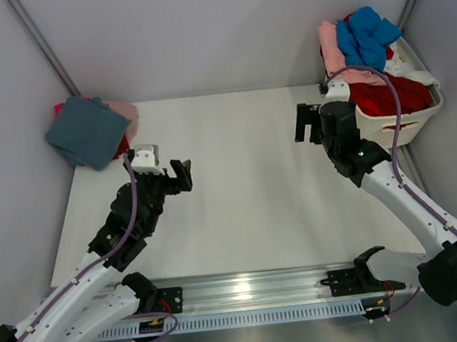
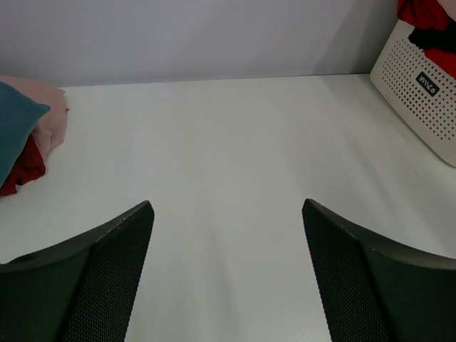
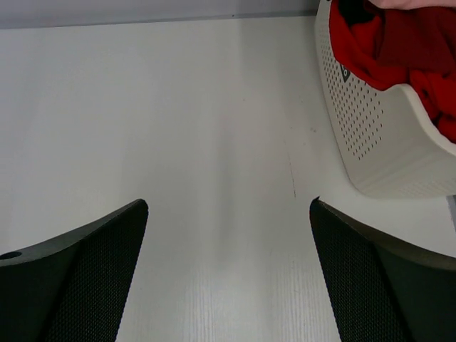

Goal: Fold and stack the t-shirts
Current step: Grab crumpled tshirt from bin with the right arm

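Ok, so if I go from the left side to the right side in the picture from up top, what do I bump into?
The teal t-shirt → the left arm's fingers → the right arm's fingers → the white basket, heaped full.

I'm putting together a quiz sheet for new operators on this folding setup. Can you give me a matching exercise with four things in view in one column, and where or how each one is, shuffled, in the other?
Things
1. teal t-shirt
2. bright blue t-shirt
3. laundry basket
4. left gripper

Place or state
A. fingers open, holding nothing
B. uppermost of the clothes in the basket
C. far right corner, full of clothes
D. far left corner, uppermost there

Pairs: 1-D, 2-B, 3-C, 4-A
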`<move>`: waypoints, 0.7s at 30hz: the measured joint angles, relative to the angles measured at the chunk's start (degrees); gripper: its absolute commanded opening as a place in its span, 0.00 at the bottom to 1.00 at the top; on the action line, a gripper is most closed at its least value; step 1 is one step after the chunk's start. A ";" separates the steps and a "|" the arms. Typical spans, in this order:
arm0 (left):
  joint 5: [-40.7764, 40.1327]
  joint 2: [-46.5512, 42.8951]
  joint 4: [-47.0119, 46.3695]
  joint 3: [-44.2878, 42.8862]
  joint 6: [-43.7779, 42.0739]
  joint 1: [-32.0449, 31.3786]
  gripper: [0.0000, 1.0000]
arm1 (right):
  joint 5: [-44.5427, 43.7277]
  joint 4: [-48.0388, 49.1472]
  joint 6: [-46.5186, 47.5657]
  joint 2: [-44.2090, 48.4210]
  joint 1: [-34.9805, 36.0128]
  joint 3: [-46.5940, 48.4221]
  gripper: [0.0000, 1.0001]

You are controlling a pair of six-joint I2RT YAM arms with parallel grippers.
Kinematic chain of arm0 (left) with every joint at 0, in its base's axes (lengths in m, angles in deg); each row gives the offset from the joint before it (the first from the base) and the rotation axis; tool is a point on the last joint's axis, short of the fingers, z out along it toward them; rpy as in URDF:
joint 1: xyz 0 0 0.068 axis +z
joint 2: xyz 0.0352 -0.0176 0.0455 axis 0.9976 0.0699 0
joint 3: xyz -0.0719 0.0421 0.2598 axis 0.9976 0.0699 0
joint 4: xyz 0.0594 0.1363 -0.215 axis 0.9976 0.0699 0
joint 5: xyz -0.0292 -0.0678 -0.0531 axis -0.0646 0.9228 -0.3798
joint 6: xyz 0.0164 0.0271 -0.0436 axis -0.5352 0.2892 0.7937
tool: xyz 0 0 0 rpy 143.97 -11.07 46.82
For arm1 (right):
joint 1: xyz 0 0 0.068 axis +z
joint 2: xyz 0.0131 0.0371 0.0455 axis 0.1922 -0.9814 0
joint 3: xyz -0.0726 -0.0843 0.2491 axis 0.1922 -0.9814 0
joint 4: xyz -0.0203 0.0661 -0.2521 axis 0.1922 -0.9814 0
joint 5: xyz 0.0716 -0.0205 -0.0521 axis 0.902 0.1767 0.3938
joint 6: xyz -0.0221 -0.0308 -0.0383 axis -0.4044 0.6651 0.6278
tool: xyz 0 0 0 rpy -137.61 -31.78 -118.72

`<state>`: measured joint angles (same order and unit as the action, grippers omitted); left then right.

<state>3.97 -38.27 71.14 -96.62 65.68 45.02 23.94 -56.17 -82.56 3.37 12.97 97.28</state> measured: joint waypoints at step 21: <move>0.17 -1.62 1.25 -0.02 1.46 -0.02 0.84 | -28.57 -4.55 7.74 -46.66 -15.69 56.52 1.00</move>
<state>4.15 -39.89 72.39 -96.65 67.15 45.00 -4.63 -60.72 -74.83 -43.29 -2.72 153.80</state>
